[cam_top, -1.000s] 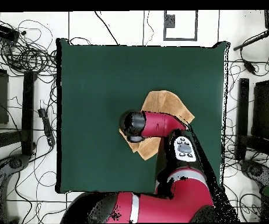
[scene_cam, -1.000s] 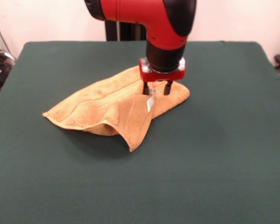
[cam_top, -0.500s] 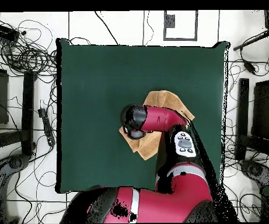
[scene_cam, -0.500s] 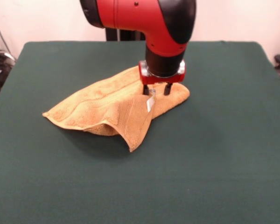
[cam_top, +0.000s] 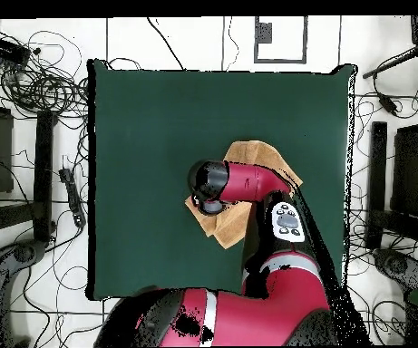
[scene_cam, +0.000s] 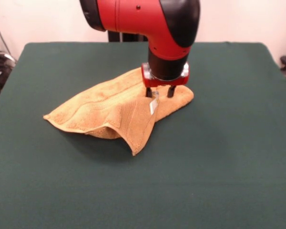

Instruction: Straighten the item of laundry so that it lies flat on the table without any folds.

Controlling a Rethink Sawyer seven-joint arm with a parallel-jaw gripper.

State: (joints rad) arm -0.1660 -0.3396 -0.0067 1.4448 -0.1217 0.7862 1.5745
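Towel [scene_cam: 107, 112]: golden-tan terry, lying crumpled a little past the middle of the counter in the front view, stretched on a slant from a low corner on the picture's left up to a rounded end on the right.
Fold: one corner is turned over and hangs as a pointed flap toward the front; a small white tag [scene_cam: 153, 106] shows at the flap's upper edge.
Tool [scene_cam: 159, 91]: its two dark fingers [scene_cam: 171, 90] stand apart, open, tips down on or just above the towel's right end, the tag just below them. They grip nothing that I can see.
Arm [scene_cam: 157, 28]: red and black, coming straight down over the towel; in the overhead view it covers much of the cloth [cam_top: 259, 156].
Counter [scene_cam: 219, 157]: dark green, far larger than the towel.
Edges: every side of the towel sits well inside the counter's borders; the counter's rim is closest on the side where the robot stands.
Open room: wide bare green in front of the flap and to either side in the front view; from above, the broadest clear stretch lies to the picture's left and top.
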